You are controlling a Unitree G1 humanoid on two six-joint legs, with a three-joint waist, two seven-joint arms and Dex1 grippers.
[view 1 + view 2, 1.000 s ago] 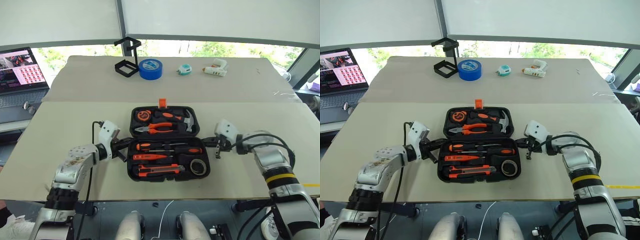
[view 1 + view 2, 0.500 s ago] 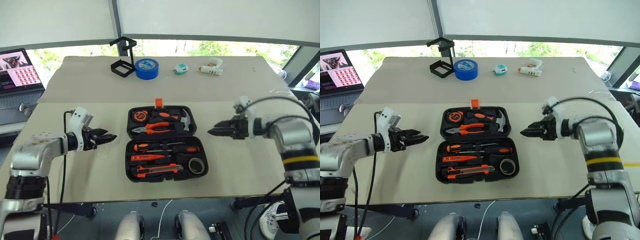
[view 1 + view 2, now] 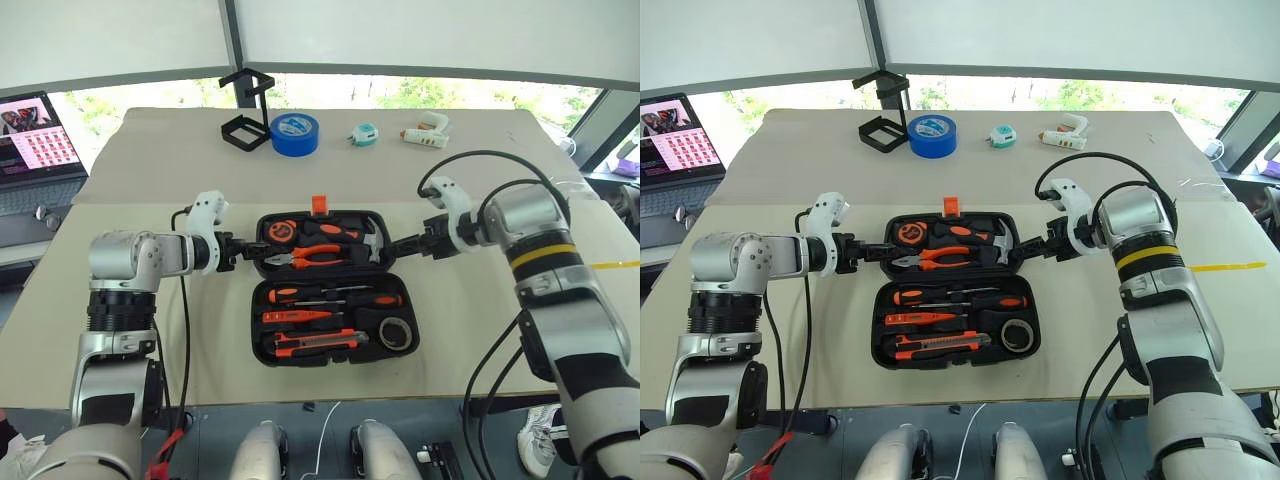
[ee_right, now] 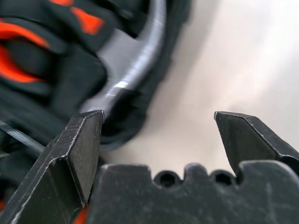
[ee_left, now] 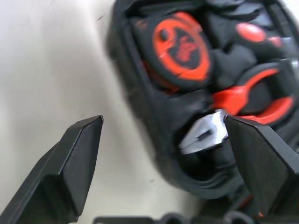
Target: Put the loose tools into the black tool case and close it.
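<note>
The black tool case [image 3: 262, 340] lies open and flat mid-table, its orange latch [image 3: 320, 205] at the far edge. In the near half lie two screwdrivers [image 3: 335, 296], a slim orange pen [image 3: 300, 314] and a utility knife [image 3: 315, 343]. The far half holds pliers [image 3: 310, 255], a hammer [image 3: 375, 245] and a round tape measure [image 5: 180, 46]. My left gripper [image 3: 248, 252] stands open at the far half's left edge, the rim between its fingers [image 5: 74, 163]. My right gripper [image 3: 393, 246] stands open astride the right edge, beside the hammer head [image 4: 133, 70].
Along the table's far side stand a black wire-frame stand [image 3: 245, 120], a blue tape roll [image 3: 295, 134], a small teal tape measure [image 3: 362, 134] and a white glue gun [image 3: 425, 135]. A laptop [image 3: 35, 130] sits off the table's left edge.
Both grippers were open beside the case's near half and are open now. They swung out to the sides, then came in to the far half's left and right edges.
</note>
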